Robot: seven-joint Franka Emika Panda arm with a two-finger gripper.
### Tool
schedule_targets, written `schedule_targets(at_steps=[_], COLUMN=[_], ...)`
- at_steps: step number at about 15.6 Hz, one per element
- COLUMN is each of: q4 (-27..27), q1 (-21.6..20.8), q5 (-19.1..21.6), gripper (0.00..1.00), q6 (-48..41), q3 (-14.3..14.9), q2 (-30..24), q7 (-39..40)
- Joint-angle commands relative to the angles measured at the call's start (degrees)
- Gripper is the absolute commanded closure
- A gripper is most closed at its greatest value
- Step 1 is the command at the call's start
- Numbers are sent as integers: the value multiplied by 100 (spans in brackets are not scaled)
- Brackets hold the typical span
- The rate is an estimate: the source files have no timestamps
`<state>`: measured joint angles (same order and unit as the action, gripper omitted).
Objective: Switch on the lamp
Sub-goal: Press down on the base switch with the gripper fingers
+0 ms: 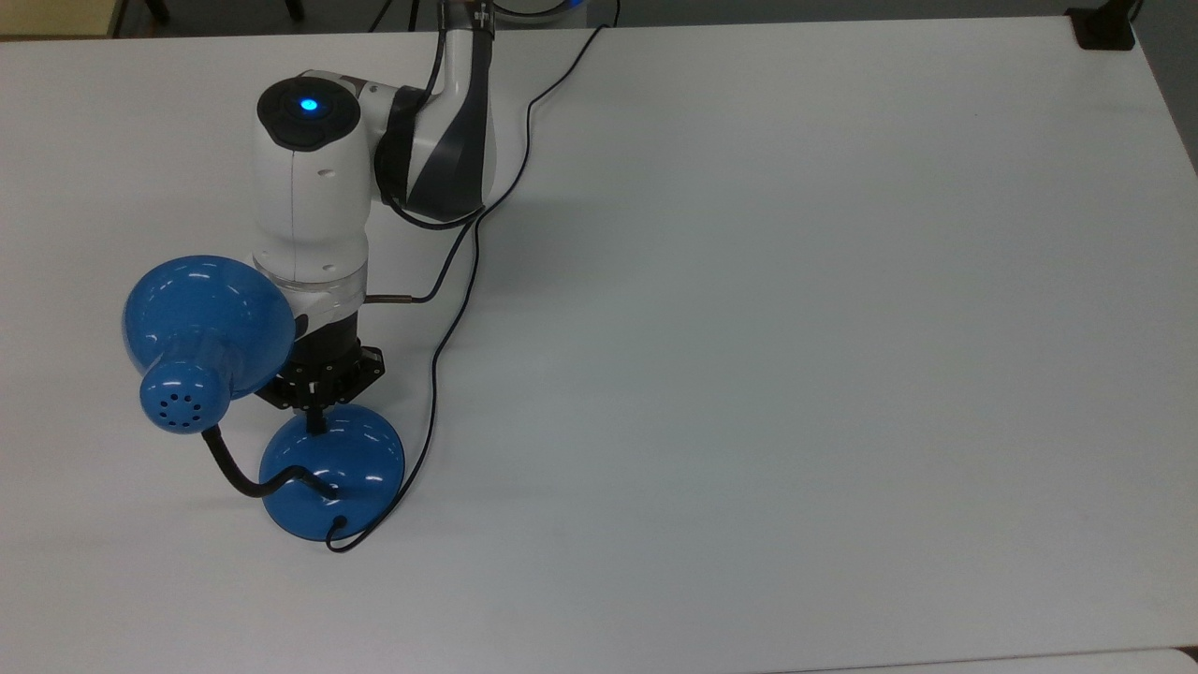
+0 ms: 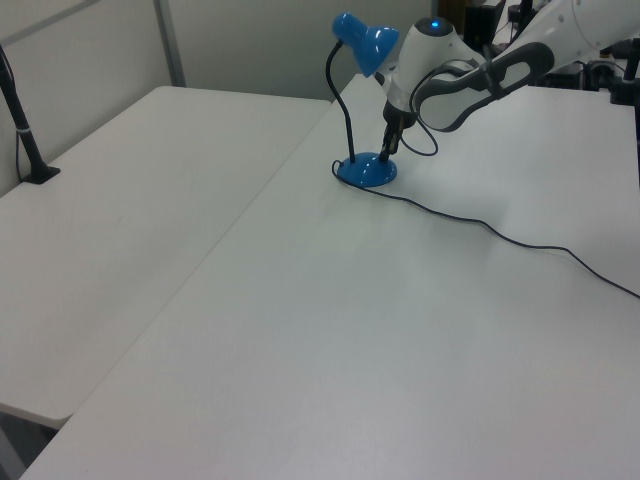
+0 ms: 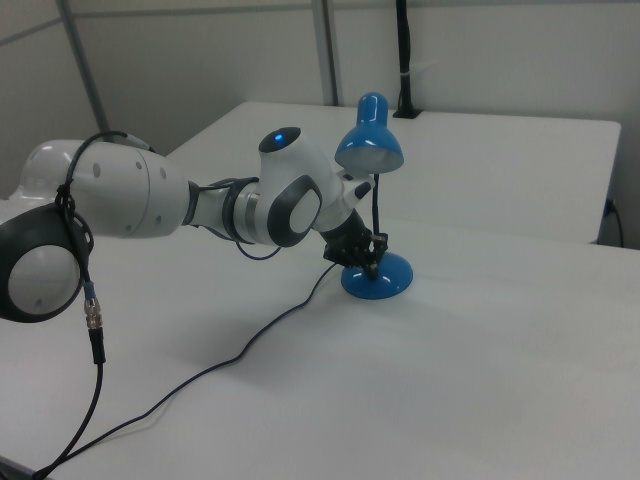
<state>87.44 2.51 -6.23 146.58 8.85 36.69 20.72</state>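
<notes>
Top view, read from its left: the lamp (image 1: 281, 412) stands near the table's (image 1: 796, 328) left edge. Its shade (image 1: 201, 323) is carried on a bent neck (image 1: 239, 473) out to the left of the base (image 1: 332, 473), which leaves the dome open from above. That opening is presumably why the arm (image 1: 314, 201) comes in beside the shade rather than under it. The gripper (image 1: 318, 418) points down with its tip on the upper rim of the base, where the switch is judged to sit. The fingers appear drawn together into one narrow black tip holding nothing, a fit shape for pressing. The cord (image 1: 449, 309) leaves the base's lower edge and runs up the table to the right of the arm, slack and out of the tool's path.

In the right view, the shade's (image 3: 368, 150) mouth shows no evident glow; the lamp is judged not yet lit. The press is in hand.
</notes>
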Motion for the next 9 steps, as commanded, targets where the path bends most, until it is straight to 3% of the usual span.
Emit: schedule_targets(at_steps=[1, 9], q4=[-25, -34], q1=[-40, -40], q5=[-132, -159], gripper=[100, 100], q6=[134, 142], q3=[37, 55], q2=[691, 919], q7=[3, 3])
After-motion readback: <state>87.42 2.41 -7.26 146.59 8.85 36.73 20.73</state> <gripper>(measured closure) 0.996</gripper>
